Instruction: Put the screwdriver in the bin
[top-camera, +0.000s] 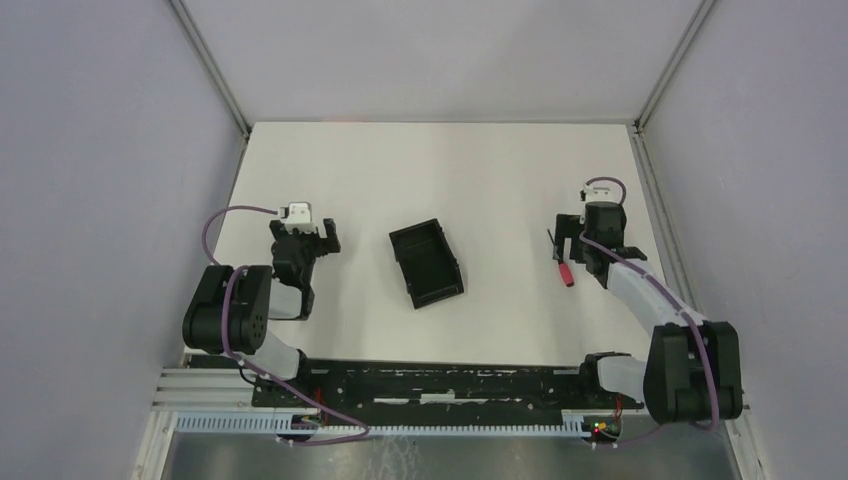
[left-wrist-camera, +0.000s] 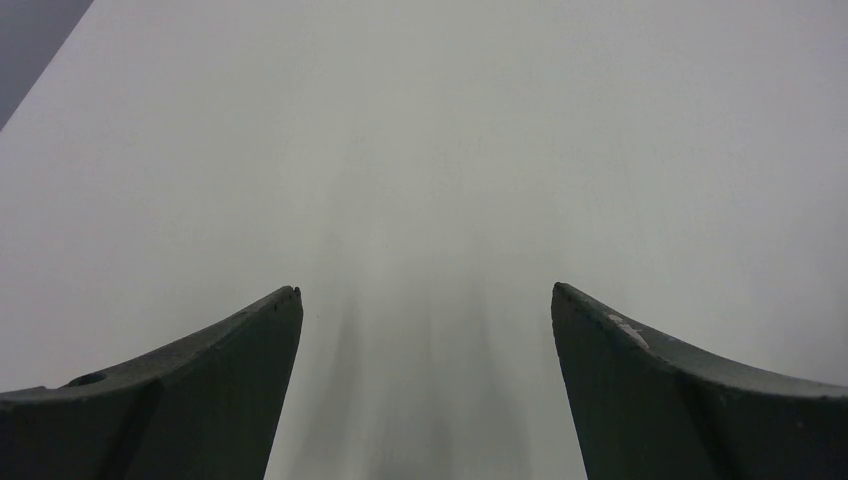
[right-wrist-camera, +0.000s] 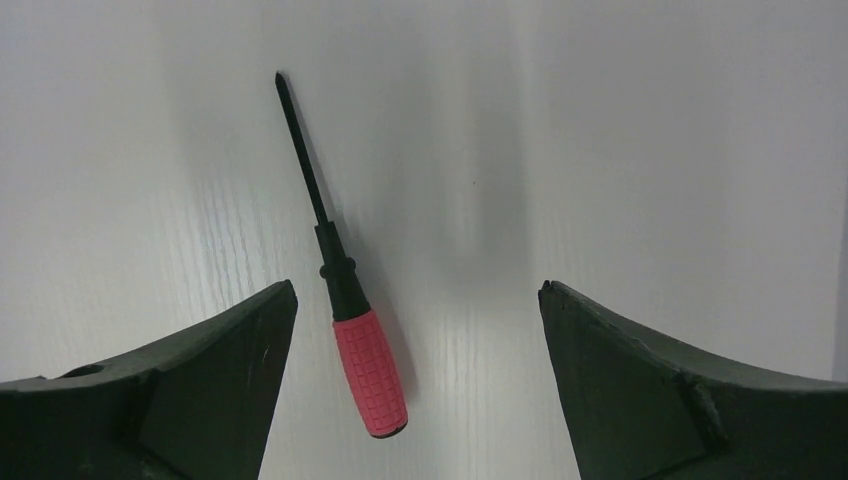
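Note:
The screwdriver (right-wrist-camera: 360, 350), with a red grip and a thin black shaft, lies flat on the white table. In the right wrist view its handle sits between the spread fingers of my right gripper (right-wrist-camera: 418, 288), closer to the left finger and touching neither. From above, the screwdriver (top-camera: 563, 265) lies at the right, just left of my right gripper (top-camera: 590, 235), which hangs over it, open. The black bin (top-camera: 426, 262) stands open-topped and empty at the table's middle. My left gripper (top-camera: 305, 232) is open over bare table, well left of the bin.
Grey side walls and metal frame posts (top-camera: 215, 70) enclose the table (top-camera: 440, 170). The arms' base rail (top-camera: 440, 385) runs along the near edge. The left wrist view holds only white tabletop (left-wrist-camera: 420, 150) between its fingers.

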